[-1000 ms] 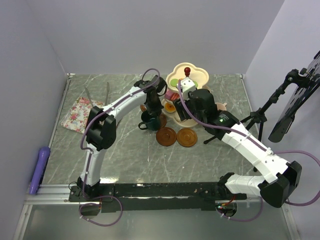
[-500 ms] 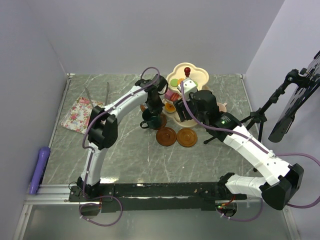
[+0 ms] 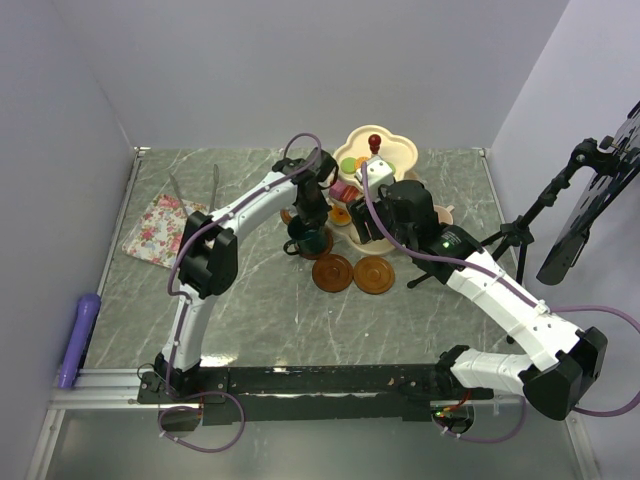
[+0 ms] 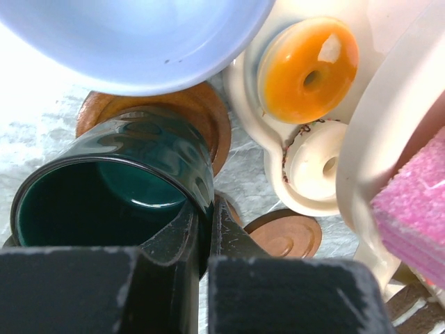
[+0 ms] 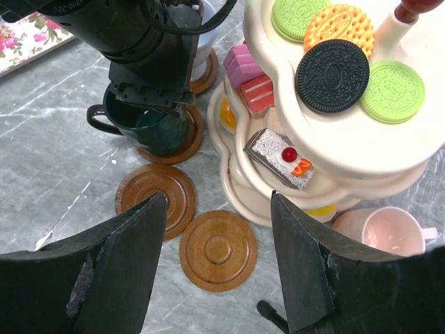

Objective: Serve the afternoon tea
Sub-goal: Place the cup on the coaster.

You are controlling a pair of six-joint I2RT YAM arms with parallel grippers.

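The left gripper point(image 4: 201, 233) is pinching the dark green mug point(image 4: 104, 181) by its rim, with the saucer point(image 5: 189, 139) beneath seemingly half-hidden. The right gripper point(image 5: 217, 236) is hovering open and empty, the dark green mug at eight o'clock.

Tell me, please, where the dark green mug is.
Right wrist view: dark green mug over a saucer left of the stand, rim pinched by left gripper.

This is a robotics lab test cell. The left arm point(image 3: 250, 205) and the right arm point(image 3: 500, 290) are bolted to a black rail point(image 3: 330, 380) at the near edge of a marble-patterned surface point(image 3: 260, 310). Bare pale walls point(image 3: 300, 70) box it in. Purple cables point(image 3: 303, 139) loop along the arms. A tripod point(image 3: 520, 235) and a dark panel point(image 3: 590, 215) stand at the right.
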